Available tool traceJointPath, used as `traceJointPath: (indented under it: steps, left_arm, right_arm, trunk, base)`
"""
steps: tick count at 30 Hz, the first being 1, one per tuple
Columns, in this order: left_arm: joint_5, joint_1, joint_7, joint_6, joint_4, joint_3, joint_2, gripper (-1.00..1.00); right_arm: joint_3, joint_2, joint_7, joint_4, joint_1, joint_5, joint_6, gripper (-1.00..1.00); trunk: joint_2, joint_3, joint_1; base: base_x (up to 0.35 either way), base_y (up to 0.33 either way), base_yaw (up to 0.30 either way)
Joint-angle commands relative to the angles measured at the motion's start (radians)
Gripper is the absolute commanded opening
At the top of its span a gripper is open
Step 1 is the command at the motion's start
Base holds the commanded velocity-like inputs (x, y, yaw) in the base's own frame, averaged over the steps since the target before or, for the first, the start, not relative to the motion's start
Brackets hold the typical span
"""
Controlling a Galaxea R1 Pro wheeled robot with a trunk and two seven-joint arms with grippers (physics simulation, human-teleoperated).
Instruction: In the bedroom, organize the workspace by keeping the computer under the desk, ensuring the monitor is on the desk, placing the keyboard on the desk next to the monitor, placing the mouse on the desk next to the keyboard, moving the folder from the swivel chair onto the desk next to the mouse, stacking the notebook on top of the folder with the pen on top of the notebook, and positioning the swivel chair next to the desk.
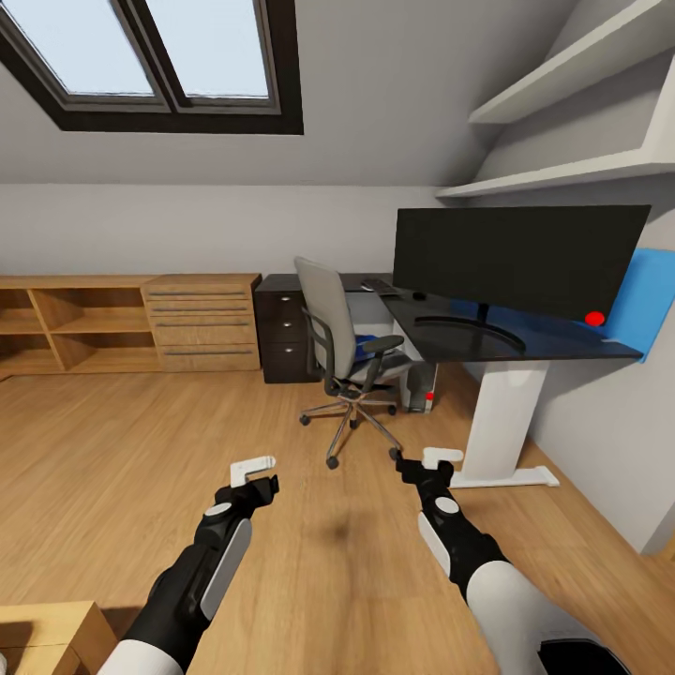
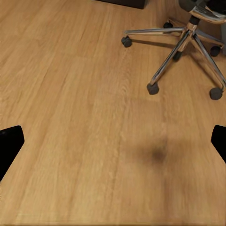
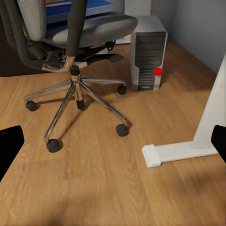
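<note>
Both our pincers, left (image 1: 255, 472) and right (image 1: 424, 462), hung open and empty. The bright blue folder (image 1: 367, 340) lay on the grey swivel chair (image 1: 339, 342) beside the glossy black worktop (image 1: 525, 342); we could push the castors away.

At the bottom of the frame the floor (image 1: 141, 441) is honey-coloured wood plank with a soft sheen, and at mid-left the dresser (image 1: 202, 322) shows the same light wood grain, matt. At the centre the swivel chair (image 1: 349, 356) has a grey woven cloth seat and back, matt black plastic armrests and a polished chrome star base (image 2: 181, 44) on black castors. At the right the desk (image 1: 525, 342) top is glossy black and mirrors the smooth, dark monitor (image 1: 516, 258), its leg (image 3: 207, 127) is matt white, and the computer (image 3: 148, 54) looks like smooth pale grey plastic or metal.
</note>
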Motion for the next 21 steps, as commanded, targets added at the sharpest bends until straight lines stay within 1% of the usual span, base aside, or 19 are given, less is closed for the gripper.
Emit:
traceJointPath:
  steps: [1, 11, 21]
  left_arm:
    - [0.01, 0.0, 0.009, 0.002, 0.0, -0.002, 0.0, 1.0]
    - [0.011, 0.0, 0.009, 0.003, 0.014, -0.003, 0.0, 1.0]
    - [0.011, 0.0, 0.01, 0.002, 0.018, -0.004, -0.003, 1.0]
  right_arm:
    - [-0.001, 0.0, -0.003, 0.001, -0.001, 0.001, -0.004, 1.0]
    - [-0.001, 0.0, -0.003, 0.0, -0.001, 0.0, -0.007, 1.0]
    - [-0.001, 0.0, -0.003, 0.001, -0.001, 0.001, -0.008, 1.0]
  trunk:
    - [0.0, -0.001, 0.0]
    - [0.0, -0.001, 0.0]
    - [-0.07, -0.032, 0.038]
  base:
    - [0.0, 0.0, 0.0]
    - [0.0, 0.0, 0.0]
    - [0.0, 0.0, 0.0]
